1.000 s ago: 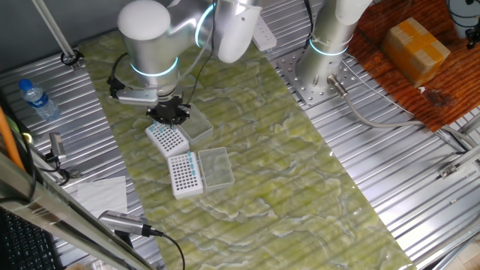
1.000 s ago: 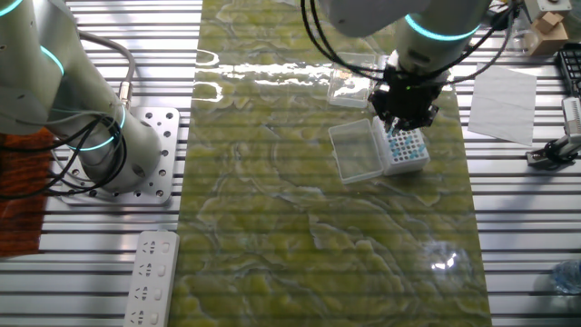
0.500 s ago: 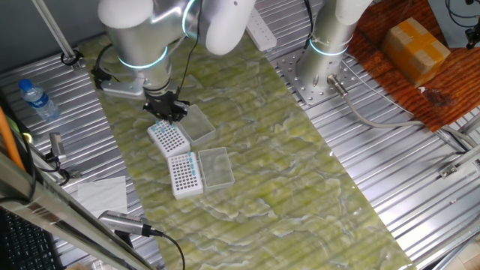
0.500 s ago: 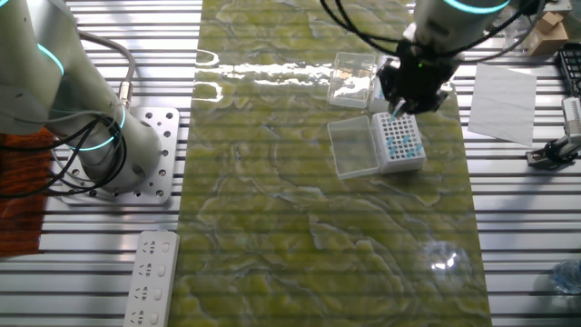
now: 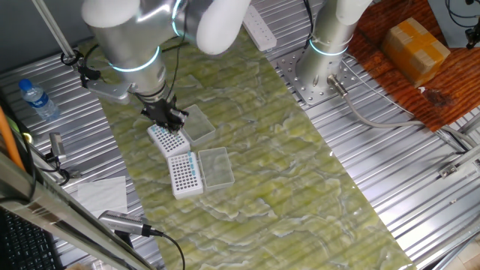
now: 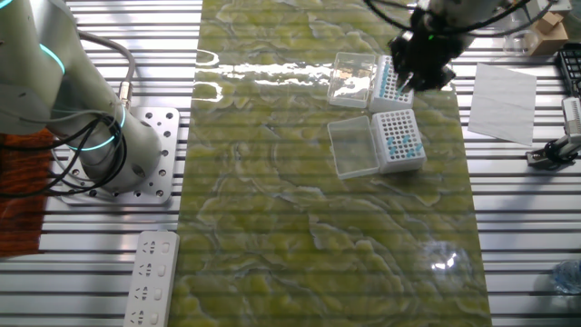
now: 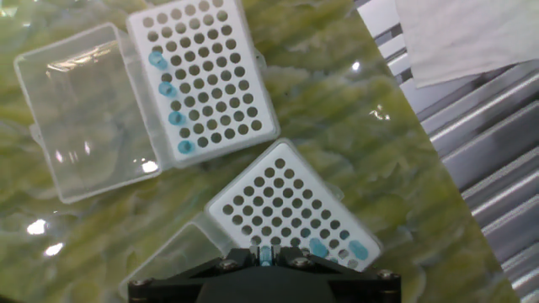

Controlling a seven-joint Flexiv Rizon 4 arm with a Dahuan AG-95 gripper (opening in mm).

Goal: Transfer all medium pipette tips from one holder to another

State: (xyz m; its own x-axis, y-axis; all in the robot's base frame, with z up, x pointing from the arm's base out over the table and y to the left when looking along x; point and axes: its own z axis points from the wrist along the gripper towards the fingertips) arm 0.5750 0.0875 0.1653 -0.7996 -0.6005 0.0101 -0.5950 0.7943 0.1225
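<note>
One fixed view: arm bent low over the green mat, gripper hanging just above the far holder, a white grid box with its clear lid folded out beside it. Nearer the camera, a 2nd holder with a blue strip of medium pipette tips along the edge next to its own open lid. Water bottle off on the ribbed metal to the left, yellow box far right. Finger state not readable here.

The other fixed view: gripper over the upper holder, partly covering it. Lower holder just below, close but apart, blue tips spread across its lower rows. Clear lids lying left of both boxes. White paper sheet to the right of the mat, power strip lower left.

Hand view: 2 holders seen from above. Upper holder showing 4 blue tips down its left column, next to the lid. Lower holder, turned at an angle, showing 2 blue tips near its bottom right edge, other holes dark. At the bottom edge, fingers drawn together on 1 light-blue tip pinched between them, above the lower holder.
</note>
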